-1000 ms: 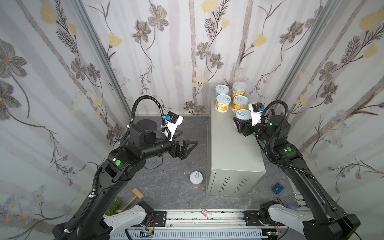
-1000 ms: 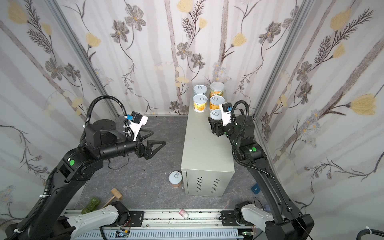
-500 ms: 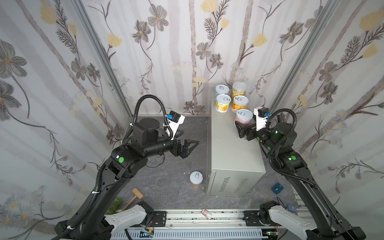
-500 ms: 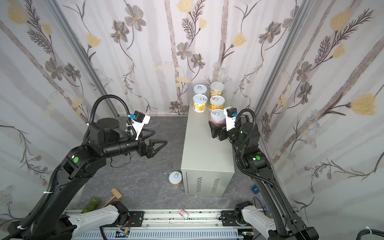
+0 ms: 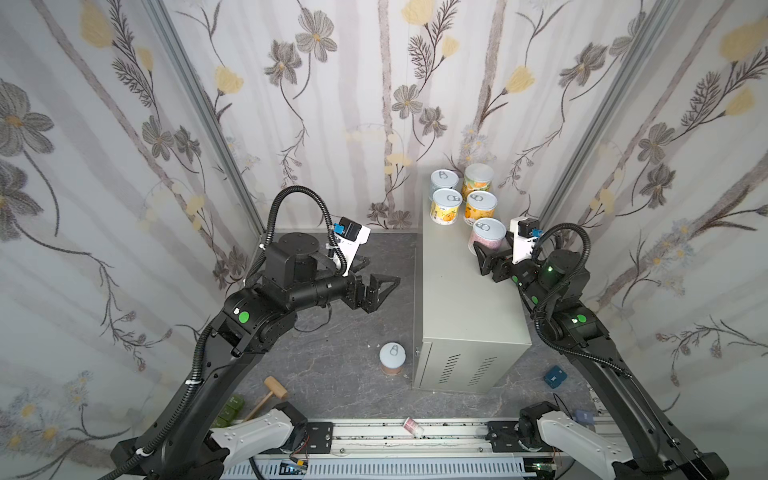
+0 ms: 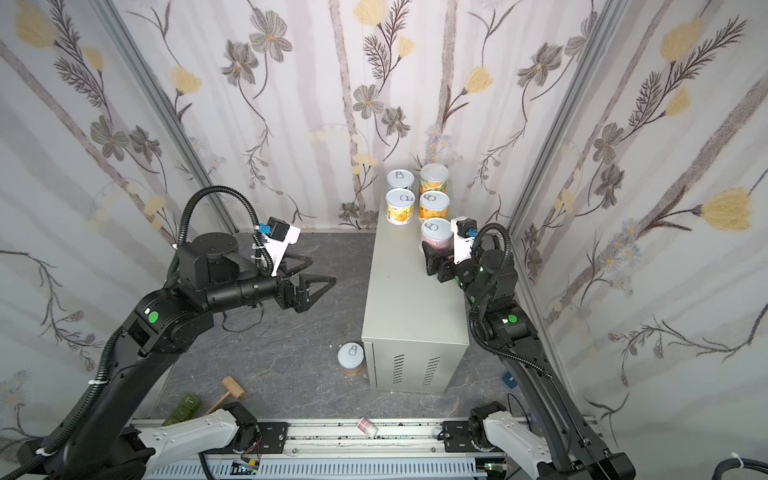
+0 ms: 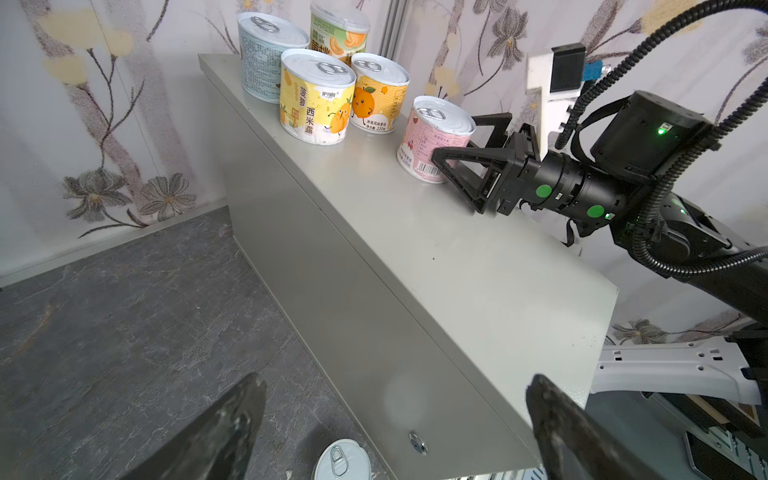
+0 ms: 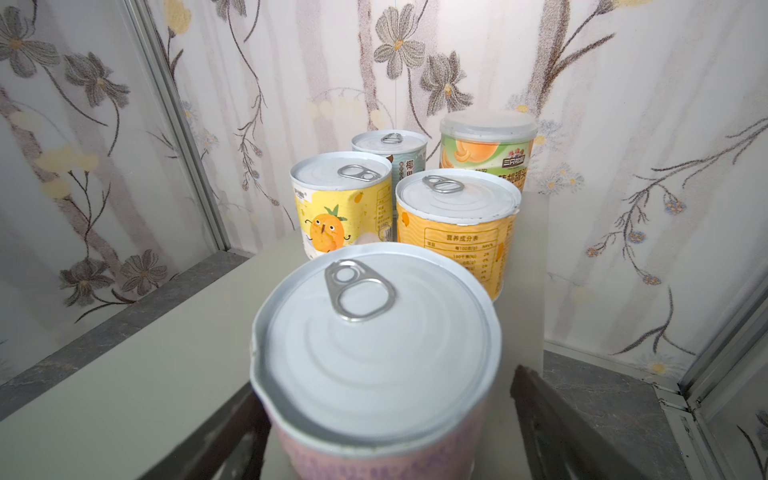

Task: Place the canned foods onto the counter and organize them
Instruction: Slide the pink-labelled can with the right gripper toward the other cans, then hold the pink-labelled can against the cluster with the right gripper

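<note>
Pink can (image 5: 488, 229), within right end effector (image 5: 492, 249)

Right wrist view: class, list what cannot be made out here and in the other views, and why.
Pink can label: mostly cut off by the frame edge, right wrist view.
Pale blue can: mostly behind the yellow can, same view.
Floor can label: cut off, left wrist view.

Smooth satin-painted sheet-metal surface (image 7: 478, 266), cans (image 8: 376, 332) with bright ribbed metal lids and glossy printed labels, one far can (image 8: 488, 137) capped in cloudy plastic, matt stone-patterned floor (image 7: 124, 311), bare wooden mallet (image 5: 275, 388), matt flower-printed walls (image 5: 374, 83), ribbed black plastic cable hose (image 5: 299, 194).
</note>
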